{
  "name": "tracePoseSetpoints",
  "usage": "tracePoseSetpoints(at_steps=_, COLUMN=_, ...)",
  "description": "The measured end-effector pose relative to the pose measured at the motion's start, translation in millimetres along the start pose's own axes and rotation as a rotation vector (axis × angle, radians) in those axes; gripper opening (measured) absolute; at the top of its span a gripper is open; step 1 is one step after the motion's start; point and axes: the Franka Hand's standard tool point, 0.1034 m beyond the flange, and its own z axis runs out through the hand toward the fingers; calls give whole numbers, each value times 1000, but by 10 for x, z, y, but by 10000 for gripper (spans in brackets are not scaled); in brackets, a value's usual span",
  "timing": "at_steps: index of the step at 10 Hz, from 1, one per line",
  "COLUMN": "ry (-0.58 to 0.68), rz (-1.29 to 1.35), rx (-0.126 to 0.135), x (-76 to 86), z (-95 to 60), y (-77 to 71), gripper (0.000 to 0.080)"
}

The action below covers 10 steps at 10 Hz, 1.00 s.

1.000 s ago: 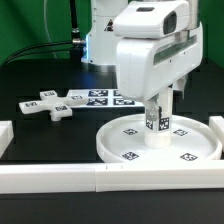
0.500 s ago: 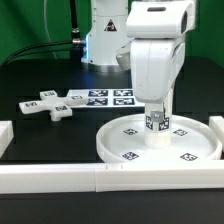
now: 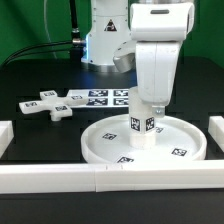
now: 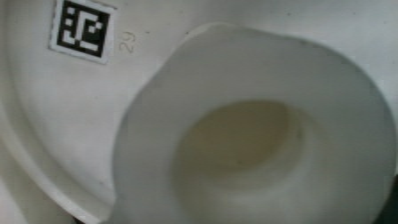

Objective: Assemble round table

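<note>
On the exterior view's left I see the foot (image 3: 48,105) lying flat on the black table (image 3: 40,140), with the marker board (image 3: 105,97) just beside it to the right. Right of centre, the disc (image 3: 100,150) lies rim up, near the front rail (image 3: 60,180). The leg (image 3: 143,125) stands upright at its middle. The gripper (image 3: 147,103) comes straight down just right of the leg's top and doesn't seem to pinch it, though its fingers are mostly hidden.
</note>
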Motion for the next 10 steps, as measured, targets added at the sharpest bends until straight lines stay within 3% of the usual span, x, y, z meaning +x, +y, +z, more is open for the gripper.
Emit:
tracePoseSetpoints(at_steps=1, ry=0, rz=0, rx=0, x=-1, z=1, y=0, gripper=68)
tracePoseSetpoints(at_steps=2, ry=0, rz=0, rx=1, x=-2, z=3, y=-1, gripper=20)
tracePoseSetpoints(at_steps=5, ry=-1, rz=1, rx=1, x=-5, z=8, y=-2, gripper=1)
tracePoseSetpoints(at_steps=7, ry=-2, rz=-40, rx=-4, x=-55, z=-23, y=23, gripper=1)
tracePoseSetpoints(at_steps=8, ry=-1, rz=-35, rx=-9, x=-87, z=-72, y=35, gripper=93)
tracePoseSetpoints(at_steps=9, ry=-1, rz=-32, rx=-10, x=-92, z=-107, y=37, gripper=236)
tracePoseSetpoints(at_steps=10, ry=0, rz=-29, rx=-13, x=-109, z=-123, y=52, gripper=236)
